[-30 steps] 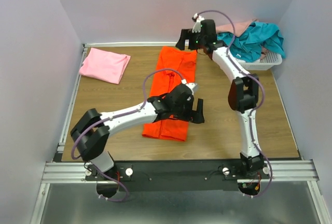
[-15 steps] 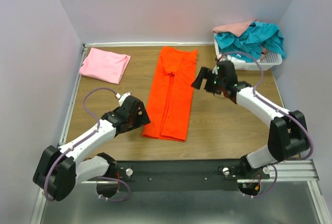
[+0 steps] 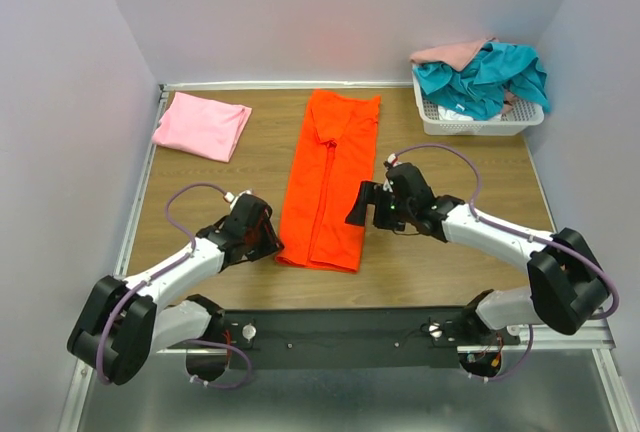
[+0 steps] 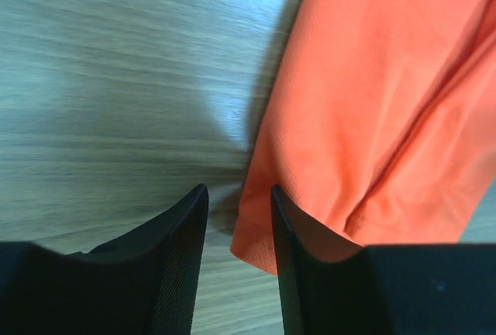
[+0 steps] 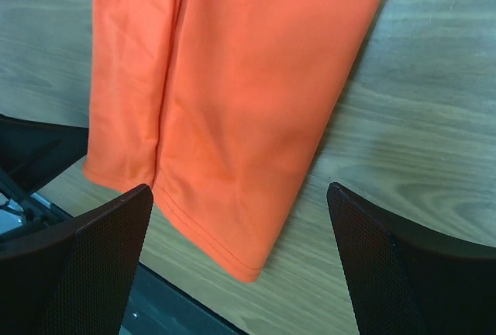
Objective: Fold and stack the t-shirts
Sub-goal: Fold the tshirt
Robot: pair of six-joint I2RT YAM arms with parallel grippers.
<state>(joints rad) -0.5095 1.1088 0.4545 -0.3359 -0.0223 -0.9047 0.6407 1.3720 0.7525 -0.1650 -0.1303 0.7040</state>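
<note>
Orange t-shirt (image 3: 330, 177) lies folded into a long strip down the middle of the worktop (image 3: 440, 262), its hem toward the near edge. We see the left claw (image 4: 239, 195) low at the strip's near-left corner, fingers part-way apart with a narrow gap. That cloth corner shows in the gap but nothing is pinched. Right claw (image 5: 240, 195) hovers over the near-right corner with its fingers spread wide, holding nothing. Light pink t-shirt (image 3: 202, 124) lies folded at the far-left corner. Teal t-shirt (image 3: 490, 77) and peach-pink t-shirt (image 3: 455, 52) are heaped in the white basket (image 3: 480, 124) at the far-right corner.
</note>
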